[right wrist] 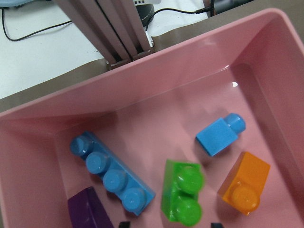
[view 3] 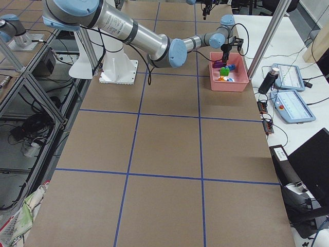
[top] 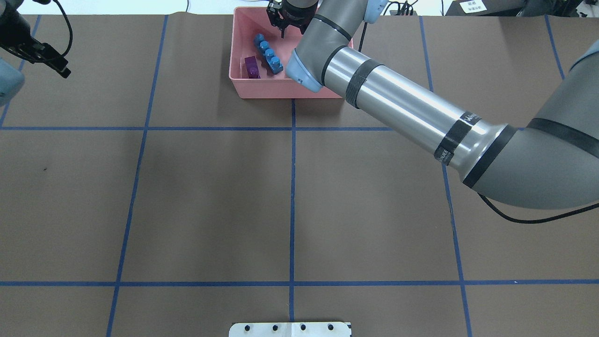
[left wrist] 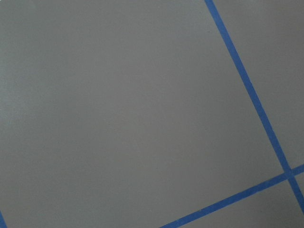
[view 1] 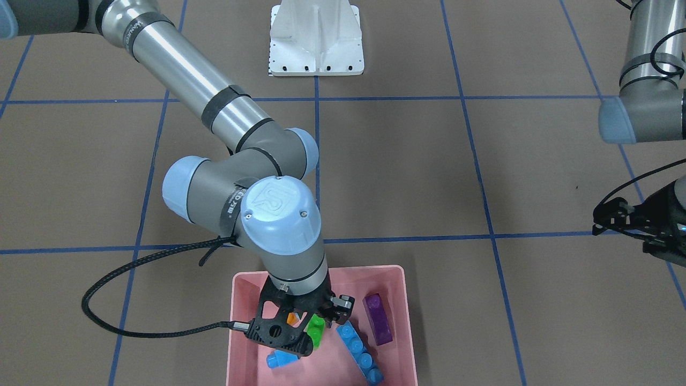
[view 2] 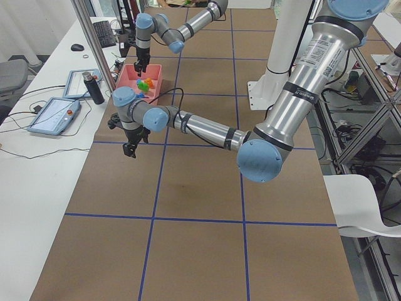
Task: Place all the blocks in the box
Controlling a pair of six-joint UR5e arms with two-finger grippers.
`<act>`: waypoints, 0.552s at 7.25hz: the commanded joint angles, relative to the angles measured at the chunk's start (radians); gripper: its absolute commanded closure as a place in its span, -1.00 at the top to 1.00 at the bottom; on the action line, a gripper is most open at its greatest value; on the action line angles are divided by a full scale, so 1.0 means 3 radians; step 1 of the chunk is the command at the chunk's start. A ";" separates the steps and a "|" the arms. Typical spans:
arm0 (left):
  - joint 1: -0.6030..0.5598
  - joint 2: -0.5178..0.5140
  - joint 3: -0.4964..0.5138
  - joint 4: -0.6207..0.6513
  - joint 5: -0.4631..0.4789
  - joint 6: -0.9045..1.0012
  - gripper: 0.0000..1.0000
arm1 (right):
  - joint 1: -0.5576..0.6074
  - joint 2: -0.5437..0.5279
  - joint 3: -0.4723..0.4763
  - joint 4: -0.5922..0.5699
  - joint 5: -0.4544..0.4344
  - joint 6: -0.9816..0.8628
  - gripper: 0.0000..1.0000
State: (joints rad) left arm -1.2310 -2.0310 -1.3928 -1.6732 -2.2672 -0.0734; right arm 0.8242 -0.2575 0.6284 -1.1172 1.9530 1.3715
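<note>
My right gripper (right wrist: pixel 169 224) hangs open well above the floor of the pink box (right wrist: pixel 142 85), with only its fingertips showing at the bottom edge of the wrist view. All the blocks lie in the box below it. The green block (right wrist: pixel 183 199) sits directly under the open jaws and is not gripped. The orange block (right wrist: pixel 244 184) and small blue cube (right wrist: pixel 219 135) lie to one side, the long blue block (right wrist: pixel 111 173) and purple block (right wrist: pixel 88 209) to the other. My left gripper (view 1: pixel 611 217) hovers far off over bare table, apparently open and holding nothing.
The box (top: pixel 281 89) stands at the table's far edge from the robot. A white metal base (view 1: pixel 316 43) sits at the robot's side. Blue tape lines (top: pixel 292 187) grid the brown table. Monitors and cables lie beyond the box.
</note>
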 commanded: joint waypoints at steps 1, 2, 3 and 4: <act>0.0002 0.0000 0.0000 0.0004 0.0000 -0.0001 1.00 | -0.0109 0.0045 -0.0003 -0.0003 -0.0072 0.0041 0.99; 0.0002 0.0005 0.0005 0.0004 0.0000 -0.0001 1.00 | -0.0079 0.0035 -0.0029 -0.0029 -0.0072 -0.0041 1.00; -0.0003 0.0035 -0.0010 0.0004 0.0000 -0.0092 1.00 | 0.0063 -0.0015 -0.0029 -0.0166 -0.0017 -0.0391 1.00; -0.0023 0.0081 -0.0015 -0.0001 0.0005 -0.0103 1.00 | 0.0242 -0.0072 -0.0009 -0.0511 0.0166 -0.0819 1.00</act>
State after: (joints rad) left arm -1.2328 -2.0201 -1.3949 -1.6724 -2.2669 -0.0926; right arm 0.8395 -0.2602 0.6220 -1.1736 1.9542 1.2664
